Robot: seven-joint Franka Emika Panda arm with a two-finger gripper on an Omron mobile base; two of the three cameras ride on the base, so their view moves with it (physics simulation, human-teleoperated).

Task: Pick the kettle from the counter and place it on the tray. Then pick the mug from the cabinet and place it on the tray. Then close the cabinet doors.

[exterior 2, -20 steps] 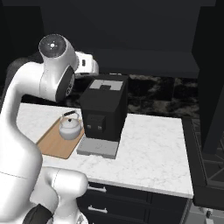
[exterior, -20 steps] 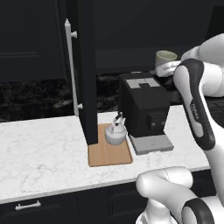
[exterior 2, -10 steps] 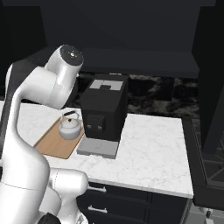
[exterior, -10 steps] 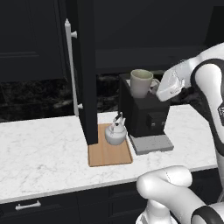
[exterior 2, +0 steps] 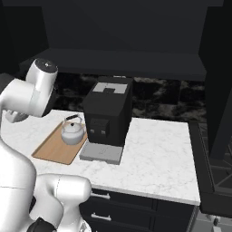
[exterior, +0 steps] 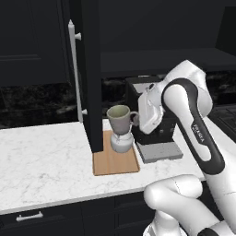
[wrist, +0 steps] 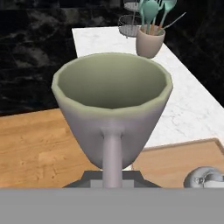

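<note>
Pincer [exterior: 137, 119] is gripping the mug [exterior: 119, 119] by its handle, holding it upright in front of and off to the side of the kettle [exterior: 122, 142] on the tray [exterior: 115, 161].

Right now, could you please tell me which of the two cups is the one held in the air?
The grey-green mug, gripped by its handle in front of the kettle, off to its side. The other cup, beige and full of utensils, stands on the counter.

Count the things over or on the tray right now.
2. The kettle stands on the tray. The mug is held by its handle in the end effector, in front of the kettle and off to its side, not yet set down.
</note>
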